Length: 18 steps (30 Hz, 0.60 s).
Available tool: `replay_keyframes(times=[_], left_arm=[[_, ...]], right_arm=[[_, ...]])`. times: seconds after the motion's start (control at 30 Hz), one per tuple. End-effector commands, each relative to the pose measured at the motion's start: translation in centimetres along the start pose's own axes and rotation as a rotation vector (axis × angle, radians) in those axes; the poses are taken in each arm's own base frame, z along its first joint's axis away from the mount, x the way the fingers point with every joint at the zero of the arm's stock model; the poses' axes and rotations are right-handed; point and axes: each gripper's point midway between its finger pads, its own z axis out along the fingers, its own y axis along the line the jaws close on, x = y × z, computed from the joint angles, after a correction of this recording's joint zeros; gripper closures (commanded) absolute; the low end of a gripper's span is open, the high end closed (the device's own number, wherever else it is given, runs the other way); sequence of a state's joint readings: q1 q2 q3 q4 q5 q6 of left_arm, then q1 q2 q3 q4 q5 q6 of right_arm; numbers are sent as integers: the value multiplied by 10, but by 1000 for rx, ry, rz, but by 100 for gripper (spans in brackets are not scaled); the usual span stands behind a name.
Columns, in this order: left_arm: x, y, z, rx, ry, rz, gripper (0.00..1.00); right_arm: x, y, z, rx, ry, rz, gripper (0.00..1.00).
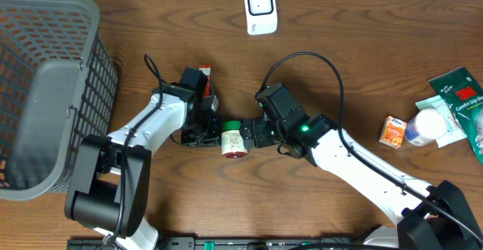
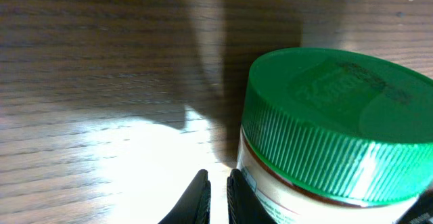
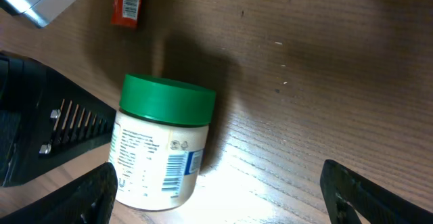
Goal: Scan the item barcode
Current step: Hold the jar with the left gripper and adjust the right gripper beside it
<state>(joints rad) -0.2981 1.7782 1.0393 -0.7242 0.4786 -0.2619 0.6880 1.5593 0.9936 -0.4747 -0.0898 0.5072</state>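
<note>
The item is a cream-labelled jar [image 1: 233, 141] with a green lid, lying on the wooden table between my two grippers. The right wrist view shows the jar [image 3: 162, 149] with its barcode [image 3: 177, 171] facing up. My left gripper [image 1: 213, 134] is shut with nothing between its fingers, and its tips [image 2: 218, 198] sit right beside the jar's green lid [image 2: 338, 122]. My right gripper [image 1: 249, 133] is open wide. The jar lies just inside the left finger [image 3: 91, 193] of that right gripper [image 3: 223, 197]. A white scanner [image 1: 260, 8] stands at the table's far edge.
A grey mesh basket [image 1: 45, 91] fills the left side. A small red packet [image 1: 205, 78] lies behind the left gripper. At the right are an orange box [image 1: 392, 131], a white bottle [image 1: 426, 126] and green packets [image 1: 460, 91]. A black cable [image 1: 317, 61] loops over the right arm.
</note>
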Motion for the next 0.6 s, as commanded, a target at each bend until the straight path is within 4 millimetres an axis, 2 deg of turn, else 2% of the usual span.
replay_keyframes(times=[0.0,0.2,0.57], left_arm=[[2,-9,-5,42,-4,9,89],[6,-24,-6,125,22,11,89],[8,-31,-7,161,35,15,89]], right_arm=[[0,2,-1,-1,-1,-8,8],[2,1,-1,2,4,-8,7],[6,5,-1,-20,27,28,5]])
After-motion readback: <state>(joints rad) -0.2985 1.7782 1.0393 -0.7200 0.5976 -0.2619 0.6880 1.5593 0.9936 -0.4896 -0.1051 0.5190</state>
